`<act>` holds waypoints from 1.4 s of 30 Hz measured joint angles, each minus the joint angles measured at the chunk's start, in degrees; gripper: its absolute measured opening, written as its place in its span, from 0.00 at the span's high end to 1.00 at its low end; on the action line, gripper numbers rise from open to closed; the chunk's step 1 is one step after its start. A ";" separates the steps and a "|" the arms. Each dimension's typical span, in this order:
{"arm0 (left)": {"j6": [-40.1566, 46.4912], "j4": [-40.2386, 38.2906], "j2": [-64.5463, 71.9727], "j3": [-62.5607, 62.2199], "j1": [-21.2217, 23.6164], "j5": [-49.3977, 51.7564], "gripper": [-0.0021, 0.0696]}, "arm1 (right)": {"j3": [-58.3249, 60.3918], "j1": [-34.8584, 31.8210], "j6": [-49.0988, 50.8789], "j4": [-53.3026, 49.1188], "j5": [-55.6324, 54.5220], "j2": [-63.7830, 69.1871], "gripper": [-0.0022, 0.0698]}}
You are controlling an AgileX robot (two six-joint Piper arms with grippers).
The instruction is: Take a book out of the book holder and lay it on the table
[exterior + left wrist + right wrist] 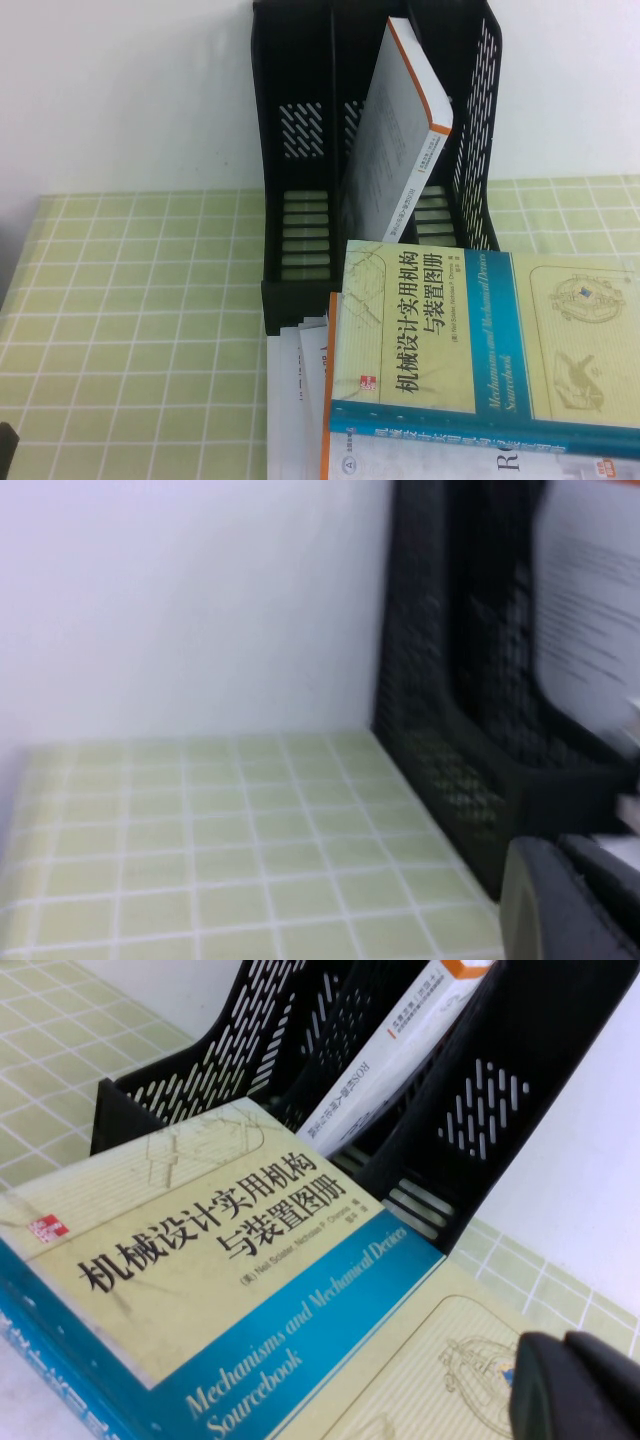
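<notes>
Outside the book holder (pixel 300 290), one book (pixel 500 330) lies flat; left tool (pixel 570 900), right tool (pixel 580 1390): grip unclear.

Open table (pixel 130 330) left of book holder (pixel 290 150); book (pixel 480 340) blocking front.

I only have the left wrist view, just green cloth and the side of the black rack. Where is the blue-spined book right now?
Observer: The book lies flat, cover up, in front of the book holder. It rests on other white books, not on the bare table.
Operator: Anything standing in the rack?
Observer: Yes, a white book with an orange edge leans tilted inside it.
Operator: And the grippers?
Observer: The right gripper shows at the edge of its wrist view, near the book's cover. The left gripper is over the table beside the book holder. Neither shows in the high view.
</notes>
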 joint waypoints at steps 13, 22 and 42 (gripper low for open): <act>-8.64 9.15 -1.35 3.25 0.55 3.06 0.97 | 0.00 0.00 0.00 -0.14 -0.21 0.00 0.97; -8.73 9.26 -1.35 3.25 0.55 5.51 0.97 | 0.00 0.00 0.04 -0.14 -0.21 0.00 0.97; -8.85 9.37 -1.35 3.25 0.55 5.73 0.97 | 0.00 -54.79 24.70 -18.86 -50.70 -6.86 0.97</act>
